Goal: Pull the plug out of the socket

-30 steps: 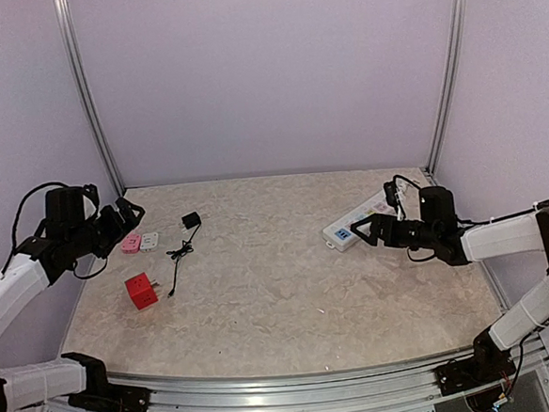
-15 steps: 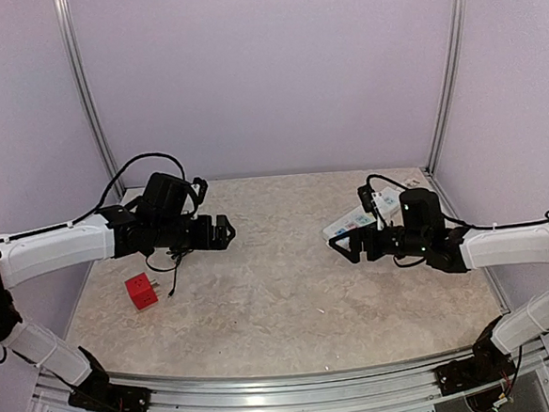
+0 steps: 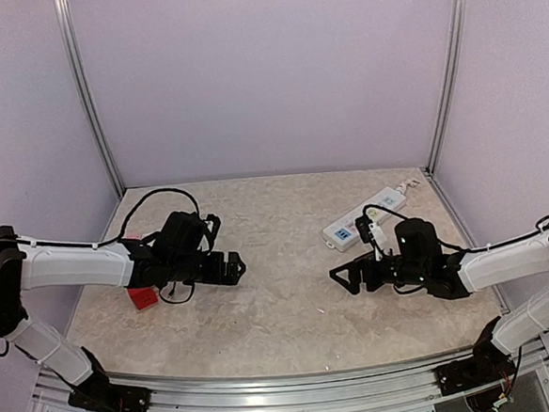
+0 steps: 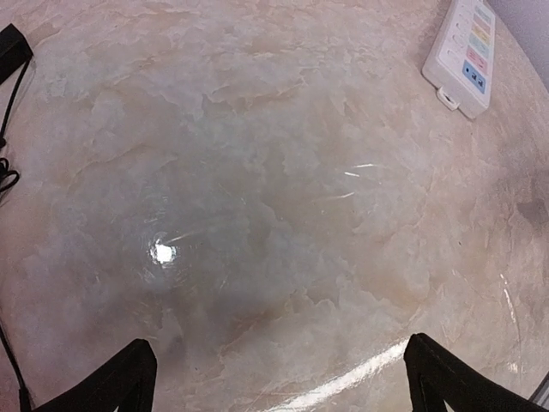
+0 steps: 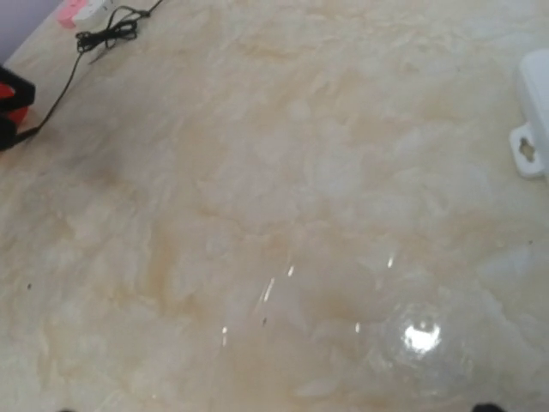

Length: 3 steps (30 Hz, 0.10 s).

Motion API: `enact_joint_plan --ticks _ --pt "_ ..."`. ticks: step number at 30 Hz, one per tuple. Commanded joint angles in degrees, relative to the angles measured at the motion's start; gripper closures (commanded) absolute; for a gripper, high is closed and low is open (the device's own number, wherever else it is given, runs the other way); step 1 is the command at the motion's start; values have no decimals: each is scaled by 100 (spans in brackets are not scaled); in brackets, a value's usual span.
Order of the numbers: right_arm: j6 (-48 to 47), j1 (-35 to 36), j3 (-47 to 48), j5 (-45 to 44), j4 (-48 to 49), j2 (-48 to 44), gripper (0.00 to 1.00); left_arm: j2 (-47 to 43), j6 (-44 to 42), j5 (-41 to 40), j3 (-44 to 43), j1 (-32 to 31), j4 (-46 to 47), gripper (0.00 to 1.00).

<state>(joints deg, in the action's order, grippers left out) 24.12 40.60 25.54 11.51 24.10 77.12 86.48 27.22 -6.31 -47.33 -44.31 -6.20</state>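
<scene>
The white power strip (image 3: 354, 225) with pastel outlet faces lies at the back right, its white cord running toward the corner. It also shows in the left wrist view (image 4: 464, 51) and as a white edge in the right wrist view (image 5: 535, 110). No plug sits in its visible outlets. A black plug (image 4: 11, 48) with a black cable lies on the table at the left, hidden behind my left arm in the top view. My left gripper (image 3: 232, 266) is open and empty, low over the table's middle left. My right gripper (image 3: 347, 279) is open and empty, in front of the strip.
A red cube adapter (image 3: 144, 298) lies partly under my left arm and shows in the right wrist view (image 5: 14, 91). A pink and white adapter (image 5: 75, 9) lies at the far left beside a coiled black cable (image 5: 109, 34). Walls enclose the table on three sides.
Both arms swung toward the table's middle. The left gripper came in from the far left and lowered. The right gripper drew back from the power strip toward the near centre.
</scene>
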Motion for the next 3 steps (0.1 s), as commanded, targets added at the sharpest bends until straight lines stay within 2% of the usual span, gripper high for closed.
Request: enact_joint_plan --ticks 1,3 --pt "58 62 6 -160 263 74 0 -244 126 -14 64 2 504 1" --pt "49 62 52 -154 254 98 0 -232 133 -24 6 2 507 1"
